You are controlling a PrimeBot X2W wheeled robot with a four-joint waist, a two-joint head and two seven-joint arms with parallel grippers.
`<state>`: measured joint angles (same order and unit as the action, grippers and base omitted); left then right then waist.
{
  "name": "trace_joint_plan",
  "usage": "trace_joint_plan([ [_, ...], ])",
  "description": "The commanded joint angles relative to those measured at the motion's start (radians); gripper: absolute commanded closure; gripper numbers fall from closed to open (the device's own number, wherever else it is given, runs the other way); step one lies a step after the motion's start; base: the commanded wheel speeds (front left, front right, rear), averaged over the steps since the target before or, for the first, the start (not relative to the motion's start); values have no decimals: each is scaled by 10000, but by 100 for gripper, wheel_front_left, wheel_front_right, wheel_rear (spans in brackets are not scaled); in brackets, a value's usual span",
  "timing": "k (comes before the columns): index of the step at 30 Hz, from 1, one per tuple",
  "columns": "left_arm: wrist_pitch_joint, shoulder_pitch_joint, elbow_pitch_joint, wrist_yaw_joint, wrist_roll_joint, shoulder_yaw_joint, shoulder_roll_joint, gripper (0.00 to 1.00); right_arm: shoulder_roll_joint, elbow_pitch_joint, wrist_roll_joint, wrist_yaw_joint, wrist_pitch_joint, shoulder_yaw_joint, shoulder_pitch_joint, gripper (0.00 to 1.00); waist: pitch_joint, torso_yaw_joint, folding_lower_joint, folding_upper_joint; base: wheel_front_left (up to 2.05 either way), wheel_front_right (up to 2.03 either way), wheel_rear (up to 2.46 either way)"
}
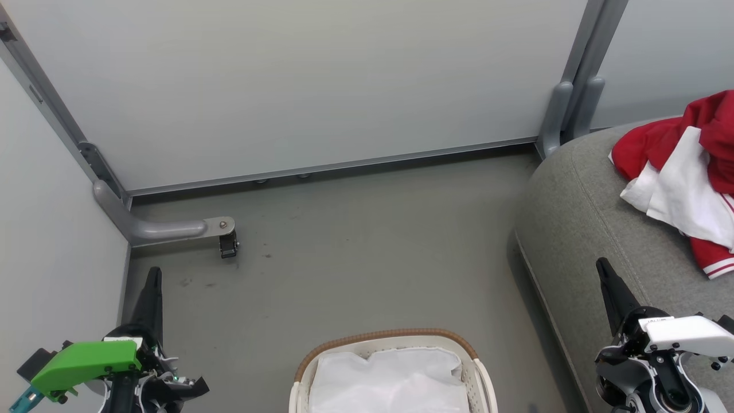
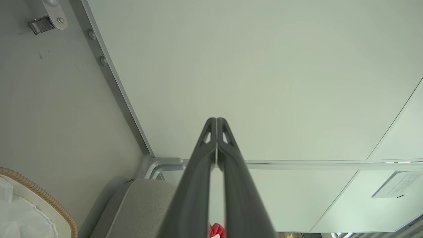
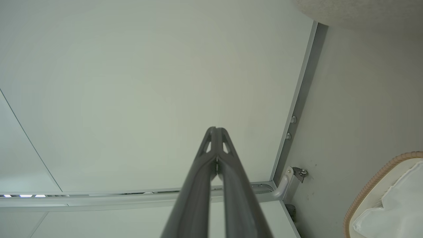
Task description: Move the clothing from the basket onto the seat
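Clothing (image 1: 682, 172), red and white heap, lies on seat (image 1: 573, 218), right of basket (image 1: 390, 338) and beyond it. Nearer arm: right gripper (image 1: 606, 278), right of basket; left gripper (image 1: 153, 281) left of basket. Both pinched together, empty.

A pale grey partition panel (image 1: 321, 80) closes the far edge of the dull grey-green floor (image 1: 355, 246) ahead of me, with an aluminium rail (image 1: 344, 166) along its foot. A second panel (image 1: 51, 229) runs down my left. From the far left corner a curved grey support foot (image 1: 155, 229) reaches onto the floor and ends in a black caster (image 1: 228, 246). The grey upholstered seat (image 1: 579, 218) stands at the floor's right edge. The light is soft and even.
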<state>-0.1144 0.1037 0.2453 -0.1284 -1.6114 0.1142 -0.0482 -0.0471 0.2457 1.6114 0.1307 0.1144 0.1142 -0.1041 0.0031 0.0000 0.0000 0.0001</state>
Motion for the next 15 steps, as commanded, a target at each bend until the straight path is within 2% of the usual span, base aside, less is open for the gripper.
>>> trace_joint_plan([
  [1,-27,107,-16,-53,-32,21,-37,100,-60,-36,33,0,26,17,-78,100,0,0,0,-1,0,0,0],
  [15,-27,107,-16,-53,-33,21,-37,100,-58,-36,33,0,26,16,-78,100,0,0,0,-1,0,0,0],
])
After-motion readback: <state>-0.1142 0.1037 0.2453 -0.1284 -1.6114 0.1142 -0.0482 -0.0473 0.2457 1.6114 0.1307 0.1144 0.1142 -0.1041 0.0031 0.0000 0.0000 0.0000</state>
